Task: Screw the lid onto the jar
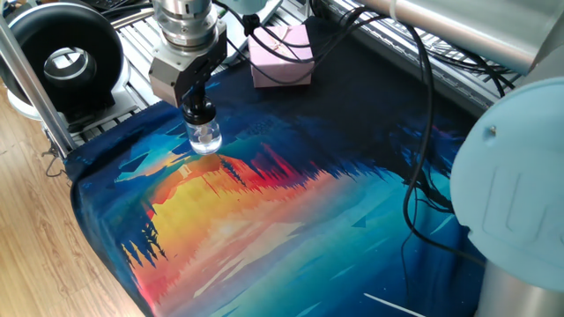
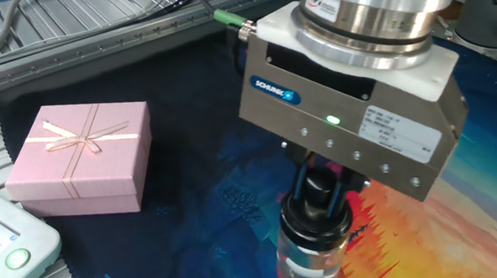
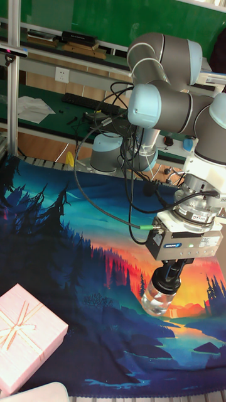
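Observation:
The small clear glass jar (image 1: pixel 204 136) (image 2: pixel 310 266) (image 3: pixel 156 302) hangs upright above the painted cloth. The black lid (image 1: pixel 198 113) (image 2: pixel 317 218) (image 3: pixel 164 284) sits on the jar's neck. My gripper (image 1: pixel 196 104) (image 2: pixel 319 189) (image 3: pixel 170 271) comes straight down from above, and its two fingers are shut on the lid's knob. The jar's base is cut off at the bottom edge of the other fixed view.
A pink gift box (image 1: pixel 280 58) (image 2: pixel 81 158) (image 3: pixel 27 336) with a ribbon lies on the dark part of the cloth (image 1: pixel 291 211). A black round device (image 1: pixel 63 62) stands off the cloth. Cables (image 1: pixel 414 106) hang from the arm over the cloth.

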Robot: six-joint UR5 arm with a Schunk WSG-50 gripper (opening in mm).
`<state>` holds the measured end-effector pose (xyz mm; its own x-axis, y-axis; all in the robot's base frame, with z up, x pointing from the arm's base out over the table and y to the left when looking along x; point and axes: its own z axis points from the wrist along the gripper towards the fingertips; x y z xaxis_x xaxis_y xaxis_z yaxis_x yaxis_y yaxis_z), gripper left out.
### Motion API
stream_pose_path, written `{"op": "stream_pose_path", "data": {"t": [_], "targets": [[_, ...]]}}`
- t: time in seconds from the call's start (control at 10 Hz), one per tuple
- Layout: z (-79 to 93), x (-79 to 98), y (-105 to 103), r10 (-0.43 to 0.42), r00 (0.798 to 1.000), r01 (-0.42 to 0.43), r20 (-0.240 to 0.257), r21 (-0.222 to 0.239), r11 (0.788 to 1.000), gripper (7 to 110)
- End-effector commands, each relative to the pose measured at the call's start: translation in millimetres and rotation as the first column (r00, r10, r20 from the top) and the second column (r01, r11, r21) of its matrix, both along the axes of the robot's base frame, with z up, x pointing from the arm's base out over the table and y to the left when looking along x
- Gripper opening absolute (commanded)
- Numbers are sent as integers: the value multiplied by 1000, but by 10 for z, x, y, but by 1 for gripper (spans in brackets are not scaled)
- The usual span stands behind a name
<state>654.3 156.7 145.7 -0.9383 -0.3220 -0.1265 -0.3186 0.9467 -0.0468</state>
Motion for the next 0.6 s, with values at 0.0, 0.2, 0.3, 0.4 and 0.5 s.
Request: {"op": "stream_pose_path", "data": {"t": [0.0, 0.2, 0.3, 0.4, 0.5], "targets": [[41, -70, 81, -15, 1000, 16, -10, 11, 1000, 22], [54, -77, 103, -18, 1000, 19, -11, 11, 1000, 22], [58, -85, 105, -20, 1000, 20, -13, 11, 1000, 22], [57, -94, 100, -20, 1000, 20, -14, 8, 1000, 22], [56, -98, 107, -20, 1000, 20, -14, 10, 1000, 22]]}}
